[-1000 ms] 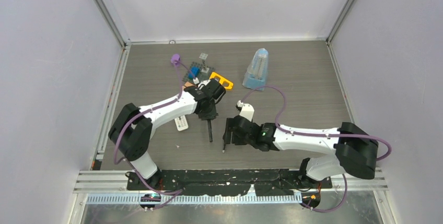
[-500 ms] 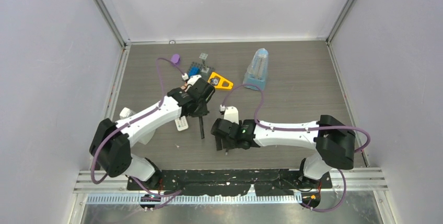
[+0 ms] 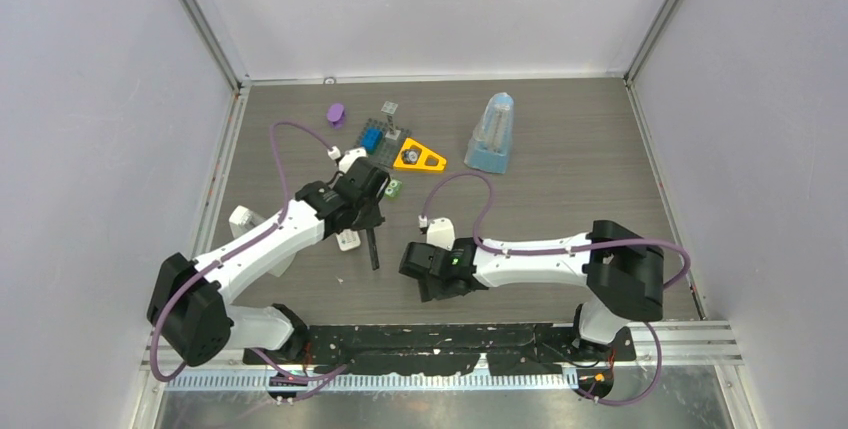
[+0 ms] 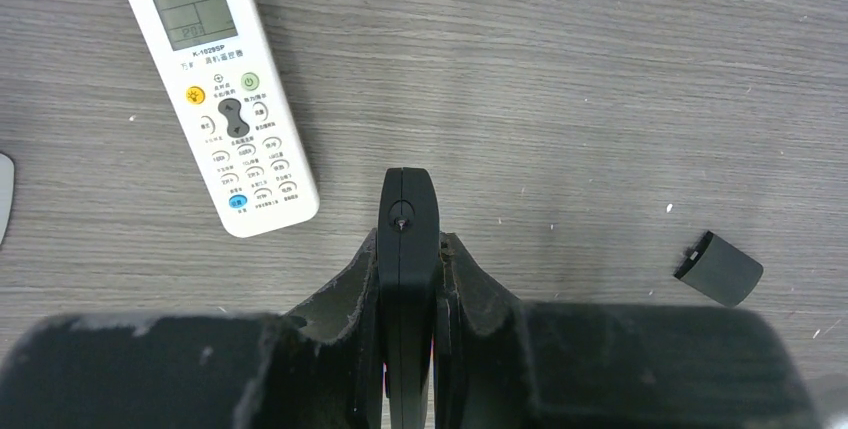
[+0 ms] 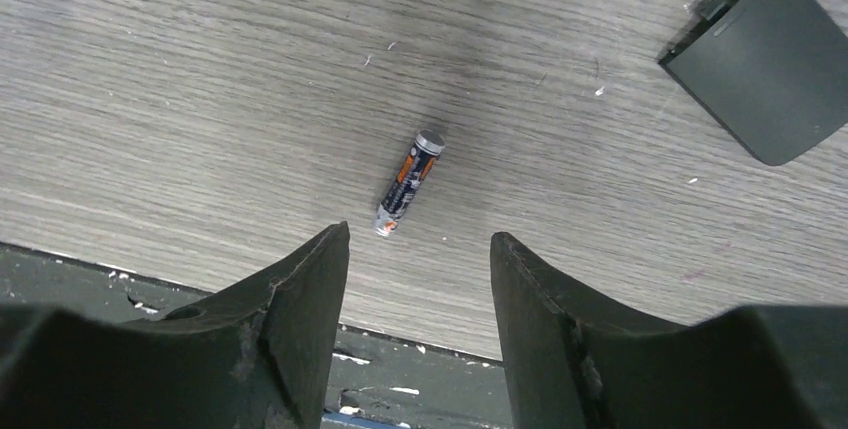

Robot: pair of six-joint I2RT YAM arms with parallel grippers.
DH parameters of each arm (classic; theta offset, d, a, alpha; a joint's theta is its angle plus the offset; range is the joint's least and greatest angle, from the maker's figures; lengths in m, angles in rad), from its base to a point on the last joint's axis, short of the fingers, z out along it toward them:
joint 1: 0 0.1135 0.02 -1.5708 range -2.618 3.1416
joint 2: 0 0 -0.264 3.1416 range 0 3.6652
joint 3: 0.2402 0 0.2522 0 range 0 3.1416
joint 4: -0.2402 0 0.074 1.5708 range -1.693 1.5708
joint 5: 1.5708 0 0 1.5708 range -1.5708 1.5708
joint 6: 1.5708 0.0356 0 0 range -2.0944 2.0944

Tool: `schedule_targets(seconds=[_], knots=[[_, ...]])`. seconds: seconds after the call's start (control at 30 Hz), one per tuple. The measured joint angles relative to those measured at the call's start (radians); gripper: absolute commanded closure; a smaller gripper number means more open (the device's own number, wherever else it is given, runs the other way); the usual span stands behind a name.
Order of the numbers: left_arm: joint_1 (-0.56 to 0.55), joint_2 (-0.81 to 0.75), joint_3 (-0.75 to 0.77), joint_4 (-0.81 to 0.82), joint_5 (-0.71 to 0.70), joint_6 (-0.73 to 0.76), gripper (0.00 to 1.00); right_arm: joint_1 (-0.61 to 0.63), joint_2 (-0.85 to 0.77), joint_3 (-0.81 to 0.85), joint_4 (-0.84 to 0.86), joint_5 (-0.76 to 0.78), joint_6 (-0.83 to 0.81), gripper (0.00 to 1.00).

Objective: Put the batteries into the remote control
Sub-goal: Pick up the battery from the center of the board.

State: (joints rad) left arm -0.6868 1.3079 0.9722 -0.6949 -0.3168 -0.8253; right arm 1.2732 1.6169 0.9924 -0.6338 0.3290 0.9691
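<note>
Loading looks barely started. The white remote point(image 4: 218, 89) lies face up on the table point(image 4: 600, 99), its battery bay out of sight. The left claw point(image 4: 408, 249) is clenched on a black remote point(image 4: 407, 199). The right claw point(image 5: 418, 239), released and empty, hovers over one battery point(image 5: 408, 183) lying loose near a dark cover point(image 5: 765, 59); nothing is loaded yet.

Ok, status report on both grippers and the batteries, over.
Left gripper shut on black remote. Right gripper open above one battery on table. White remote face up, apart. Black cover nearby, not blocking.
</note>
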Motion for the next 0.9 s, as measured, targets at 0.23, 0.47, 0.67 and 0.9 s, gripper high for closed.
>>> schedule_targets(seconds=[0.23, 0.47, 0.67, 0.9], knots=[[0.002, -0.035, -0.031, 0.015, 0.007, 0.000, 1.00, 0.000, 0.090, 0.045, -0.023, -0.001, 0.035, 0.58], [0.002, -0.043, -0.053, 0.027, 0.022, 0.000, 1.00, 0.000, 0.128, 0.073, -0.039, 0.003, 0.046, 0.77], [0.002, -0.055, -0.064, 0.039, 0.034, 0.000, 1.00, -0.001, 0.138, 0.084, -0.036, 0.002, 0.055, 0.95], [0.004, -0.108, -0.093, 0.102, 0.113, 0.039, 1.00, -0.001, 0.105, 0.067, -0.018, 0.002, 0.024, 0.95]])
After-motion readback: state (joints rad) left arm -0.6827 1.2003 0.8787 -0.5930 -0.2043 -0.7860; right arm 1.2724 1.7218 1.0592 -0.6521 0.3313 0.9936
